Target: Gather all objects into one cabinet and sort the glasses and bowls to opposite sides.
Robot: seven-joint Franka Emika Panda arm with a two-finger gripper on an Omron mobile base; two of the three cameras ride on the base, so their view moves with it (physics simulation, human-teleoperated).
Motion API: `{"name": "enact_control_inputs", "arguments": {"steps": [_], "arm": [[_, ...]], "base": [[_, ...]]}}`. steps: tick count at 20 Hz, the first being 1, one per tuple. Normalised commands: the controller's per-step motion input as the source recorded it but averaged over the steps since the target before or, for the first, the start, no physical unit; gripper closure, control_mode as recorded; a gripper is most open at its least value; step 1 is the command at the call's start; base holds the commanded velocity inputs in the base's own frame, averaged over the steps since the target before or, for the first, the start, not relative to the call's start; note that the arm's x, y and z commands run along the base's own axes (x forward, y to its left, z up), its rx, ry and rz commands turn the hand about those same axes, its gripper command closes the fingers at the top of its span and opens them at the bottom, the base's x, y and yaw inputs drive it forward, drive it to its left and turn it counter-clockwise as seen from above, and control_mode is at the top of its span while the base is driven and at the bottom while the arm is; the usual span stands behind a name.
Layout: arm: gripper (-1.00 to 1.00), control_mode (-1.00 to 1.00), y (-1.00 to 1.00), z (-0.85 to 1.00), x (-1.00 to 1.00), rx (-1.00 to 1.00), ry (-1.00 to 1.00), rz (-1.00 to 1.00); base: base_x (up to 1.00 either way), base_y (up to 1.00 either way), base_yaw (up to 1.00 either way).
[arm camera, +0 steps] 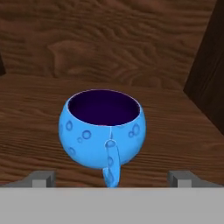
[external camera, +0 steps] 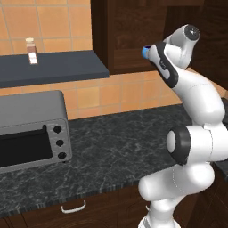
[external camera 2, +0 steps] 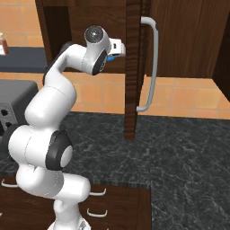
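A bright-blue bowl [arm camera: 103, 129] with a dark navy inside and a small side handle stands upright on the wooden shelf [arm camera: 39, 113] inside the dark brown cabinet [external camera: 129, 31]. My gripper [arm camera: 112, 178] is open just in front of it. Its two fingertips [arm camera: 41, 177] stand wide apart on either side of the bowl's handle, and neither touches the bowl. From the left base view, a bit of the blue bowl [external camera: 145, 52] shows at the end of my raised hand. The cabinet's door [external camera 2: 131, 67] is swung open, with its long curved silvery handle [external camera 2: 152, 63] facing right.
A silver toaster [external camera: 31, 133] sits at the left of the dark stone counter [external camera: 116, 147]. A small bottle [external camera: 31, 51] stands on a dark shelf above it. The cabinet's side wall [arm camera: 208, 74] rises close on the right of the bowl. Drawers [external camera 2: 112, 202] lie below the counter.
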Motion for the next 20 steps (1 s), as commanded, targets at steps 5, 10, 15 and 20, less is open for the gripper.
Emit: {"name": "enact_control_inputs", "arguments": {"steps": [5, 10, 15, 20], "arm": [[-1.0, -1.0, 0.0, -0.08, 0.16, 0.0, 0.03, 0.03], [-1.0, -1.0, 0.0, -0.08, 0.12, 0.0, 0.01, 0.03], [1.0, -1.0, -0.03, -0.17, 0.0, 0.01, 0.01, 0.03], [1.0, -1.0, 0.0, -0.01, 0.05, 0.02, 0.03, 0.0]], "base": [[0.0, 0.0, 0.0], [0.0, 0.0, 0.0], [0.0, 0.0, 0.0], [0.0, 0.0, 0.0]]}}
